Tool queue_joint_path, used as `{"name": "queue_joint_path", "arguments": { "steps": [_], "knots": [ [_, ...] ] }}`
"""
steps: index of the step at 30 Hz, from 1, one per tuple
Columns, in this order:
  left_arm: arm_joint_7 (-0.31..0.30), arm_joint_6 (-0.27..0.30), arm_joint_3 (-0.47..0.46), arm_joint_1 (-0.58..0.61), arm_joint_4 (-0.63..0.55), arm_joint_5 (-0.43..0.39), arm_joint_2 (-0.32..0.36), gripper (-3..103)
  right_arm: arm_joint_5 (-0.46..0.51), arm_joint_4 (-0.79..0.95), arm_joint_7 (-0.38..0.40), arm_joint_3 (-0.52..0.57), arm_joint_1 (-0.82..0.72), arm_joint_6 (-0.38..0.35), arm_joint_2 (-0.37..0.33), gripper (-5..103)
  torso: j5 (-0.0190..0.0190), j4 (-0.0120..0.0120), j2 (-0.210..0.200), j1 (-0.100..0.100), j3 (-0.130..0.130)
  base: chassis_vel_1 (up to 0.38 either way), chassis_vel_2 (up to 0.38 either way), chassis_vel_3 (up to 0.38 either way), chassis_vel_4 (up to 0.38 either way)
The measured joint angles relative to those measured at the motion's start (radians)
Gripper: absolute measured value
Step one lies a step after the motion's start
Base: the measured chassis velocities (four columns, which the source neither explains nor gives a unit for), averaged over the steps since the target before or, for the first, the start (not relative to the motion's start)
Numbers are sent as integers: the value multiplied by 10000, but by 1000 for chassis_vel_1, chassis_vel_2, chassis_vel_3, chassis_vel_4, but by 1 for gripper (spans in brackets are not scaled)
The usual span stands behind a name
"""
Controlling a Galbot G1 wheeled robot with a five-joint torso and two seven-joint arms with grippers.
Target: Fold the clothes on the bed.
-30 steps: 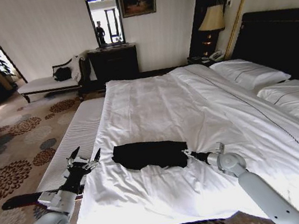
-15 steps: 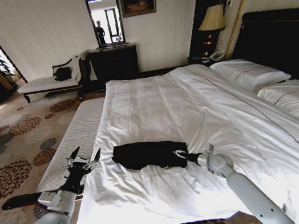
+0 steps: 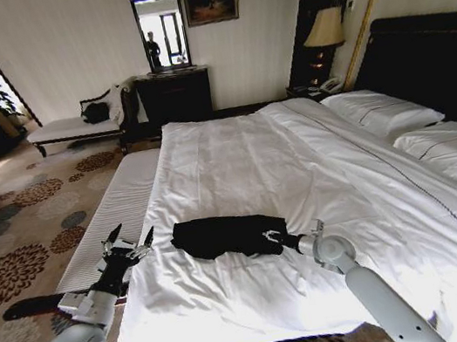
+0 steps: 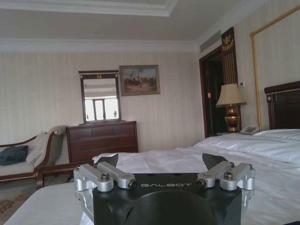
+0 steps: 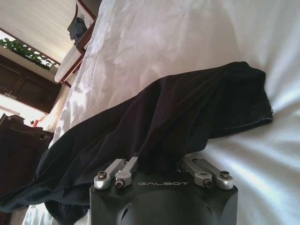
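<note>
The clothes are one black T-shirt (image 3: 222, 234), lying as a folded bundle on the white duvet near the foot of the bed (image 3: 297, 159). My right gripper (image 3: 274, 236) is pressed into the bundle's right end. In the right wrist view the black fabric (image 5: 154, 122) drapes over the front of that gripper (image 5: 159, 161) and hides its tip. My left gripper (image 3: 128, 240) stands open off the bed's left edge, apart from the shirt and holding nothing. The left wrist view shows its fingers (image 4: 107, 161) spread wide.
A long white-cushioned bench (image 3: 109, 223) runs along the bed's left side, beside my left arm. Pillows (image 3: 382, 113) and the dark headboard (image 3: 431, 64) are at the right. A dark dresser (image 3: 173, 97) and a chaise (image 3: 79, 125) stand by the far wall. Patterned carpet (image 3: 18, 235) spreads to the left.
My right gripper has slid left across the duvet from just off the shirt's right end into the fabric. The shirt's outline and the left arm have not moved.
</note>
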Motion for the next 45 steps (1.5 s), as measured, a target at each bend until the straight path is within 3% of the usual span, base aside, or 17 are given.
{"name": "queue_joint_path", "arguments": {
  "steps": [2,5,7,19,33,34,40,44,45],
  "knots": [
    [0,0,0,0,0,0,0,100,0,6,6,-5,-5,-6,29,25,0,0,0,0,0,0,0,0,0],
    [0,0,0,0,0,0,0,100,-4,-38,17,-10,3,-7,52,9,0,0,2,0,-1,0,0,0,0],
    [0,0,0,0,0,0,0,100,-1,-61,18,6,10,-8,13,5,0,0,2,0,0,0,0,0,0],
    [0,0,0,0,0,0,0,100,455,583,139,817,-330,-81,-708,4,1,0,1,0,0,0,0,0,0],
    [1,1,1,0,0,0,1,100,1575,549,43,2974,-808,-280,-2939,4,2,-1,1,0,0,0,0,0,0],
    [0,1,1,0,0,0,0,100,1573,320,-78,3161,-834,-296,-3356,4,3,0,1,0,0,0,0,0,0],
    [0,0,1,-1,0,0,1,100,544,-364,-477,3425,-805,-289,-4601,4,0,-4,1,0,-1,0,0,0,0],
    [0,1,1,-1,0,0,1,100,134,82,-471,3356,-804,-251,-4652,4,0,-6,1,0,-1,0,0,0,0],
    [-3,1,1,-1,0,0,1,100,-493,942,-308,2890,-627,-222,-4349,4,-2,-2,1,0,-1,0,0,0,0]
  ]
}}
